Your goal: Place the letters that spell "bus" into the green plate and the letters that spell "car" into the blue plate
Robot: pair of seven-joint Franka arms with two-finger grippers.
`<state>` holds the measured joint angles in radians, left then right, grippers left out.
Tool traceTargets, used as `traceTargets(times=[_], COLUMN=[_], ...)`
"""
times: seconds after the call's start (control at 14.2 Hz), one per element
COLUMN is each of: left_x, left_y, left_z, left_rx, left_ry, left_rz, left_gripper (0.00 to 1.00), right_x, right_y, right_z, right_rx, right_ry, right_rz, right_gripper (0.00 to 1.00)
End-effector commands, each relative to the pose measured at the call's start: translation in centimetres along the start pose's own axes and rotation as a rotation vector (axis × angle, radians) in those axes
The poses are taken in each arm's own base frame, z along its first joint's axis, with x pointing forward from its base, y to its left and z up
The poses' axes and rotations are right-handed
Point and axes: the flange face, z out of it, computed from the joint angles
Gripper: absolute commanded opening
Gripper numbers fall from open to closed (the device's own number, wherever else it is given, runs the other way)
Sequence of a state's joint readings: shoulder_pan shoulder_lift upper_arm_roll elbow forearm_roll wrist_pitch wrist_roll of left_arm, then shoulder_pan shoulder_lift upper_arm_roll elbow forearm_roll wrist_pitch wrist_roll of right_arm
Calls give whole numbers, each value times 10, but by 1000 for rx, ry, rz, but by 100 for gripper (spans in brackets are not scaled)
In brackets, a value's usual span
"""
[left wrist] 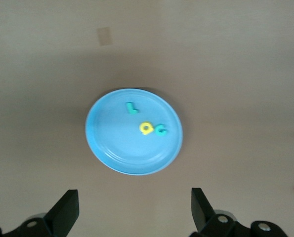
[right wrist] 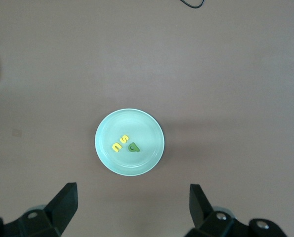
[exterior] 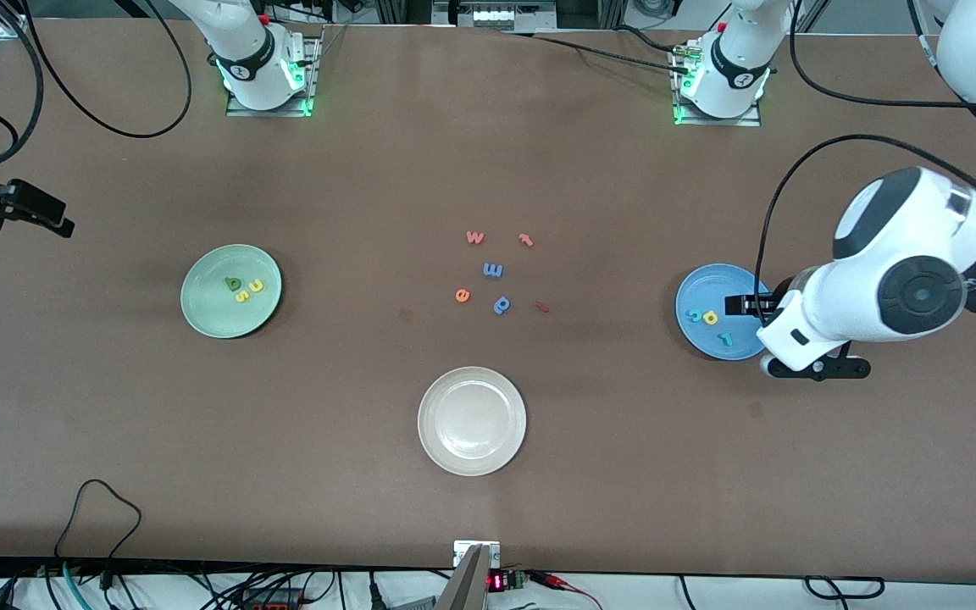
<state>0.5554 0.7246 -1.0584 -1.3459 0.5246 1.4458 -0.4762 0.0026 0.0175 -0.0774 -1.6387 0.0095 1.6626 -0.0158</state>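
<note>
The green plate [exterior: 208, 309] lies toward the right arm's end of the table and holds a dark green "b" [exterior: 232, 285], a yellow "u" [exterior: 257, 286] and a yellow "s" [exterior: 241, 296]. The blue plate [exterior: 700, 292] lies toward the left arm's end with a teal "c" [exterior: 695, 315], a yellow "a" [exterior: 710, 318] and a teal "r" [exterior: 726, 339] in it. My left gripper [left wrist: 134, 212] hangs open and empty over that plate's rim. My right gripper [right wrist: 132, 210] is open, empty and high up, with the green plate [right wrist: 142, 128] below it.
A cream-white plate [exterior: 471, 462] sits nearest the front camera at mid-table. Loose letters lie in the middle: a pink "w" [exterior: 475, 238], a red "t" [exterior: 526, 240], a blue "m" [exterior: 493, 270], an orange "o" [exterior: 462, 295] and a blue "p" [exterior: 501, 304].
</note>
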Motion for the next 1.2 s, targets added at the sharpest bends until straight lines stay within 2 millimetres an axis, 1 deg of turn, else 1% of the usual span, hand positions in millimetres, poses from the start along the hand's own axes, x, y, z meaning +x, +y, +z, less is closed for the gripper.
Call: traceTargets(times=[0.0, 0.07, 0.14, 0.21, 0.28, 0.35, 0.42, 0.49, 0.63, 0.7, 0.77, 0.84, 0.91, 0.99, 1.06, 1.13], left_x=[-21, -29, -32, -37, -48, -58, -74, -87, -112, -124, -136, -143, -148, -152, -157, -167], left_y=[-4, -6, -16, -31, -30, -40, -51, -69, -88, -92, -94, -101, -104, -108, -107, -101], left_z=[-39, -49, -54, -65, -80, -94, -113, -127, -144, -155, -151, -147, -144, -144, -144, -146], left_rx=[-22, -60, -90, -110, -106, -90, -75, -81, -103, -88, -84, -82, -59, -11, 0, 3], left_ry=[7, -2, -10, 2, 30, 61, 99, 126, 180, 234, 244, 252, 262, 267, 262, 264], left_rz=[20, -14, -47, -63, -37, -35, -56, -74, -33, -8, -2, -11, -12, -15, -13, -1], left_gripper=[100, 100, 100, 100, 100, 100, 100, 100, 100, 100, 100, 100, 100, 100, 100, 100], right_x=[-22, -22, -22, -23, -23, -22, -20, -20, -19, -20, -21, -21, -21, -21, -21, -21], right_y=[0, 1, 0, 0, 0, 1, 1, 1, 2, 1, 1, 1, 1, 2, 1, 1], right_z=[-14, -15, -14, -14, -12, -11, -11, -11, -12, -13, -15, -15, -15, -16, -16, -16], right_rx=[-7, -7, -7, -7, -6, 0, 0, 0, -2, -5, -5, -5, -5, -4, -6, -6], right_ry=[-8, -5, -8, -14, -22, -22, -16, -14, -11, -11, -10, -13, -11, -11, -11, -11], right_rz=[-6, -5, -6, -9, -14, -12, -12, -12, -12, -15, -15, -15, -15, -15, -18, -19], right_gripper=[100, 100, 100, 100, 100, 100, 100, 100, 100, 100, 100, 100, 100, 100, 100, 100])
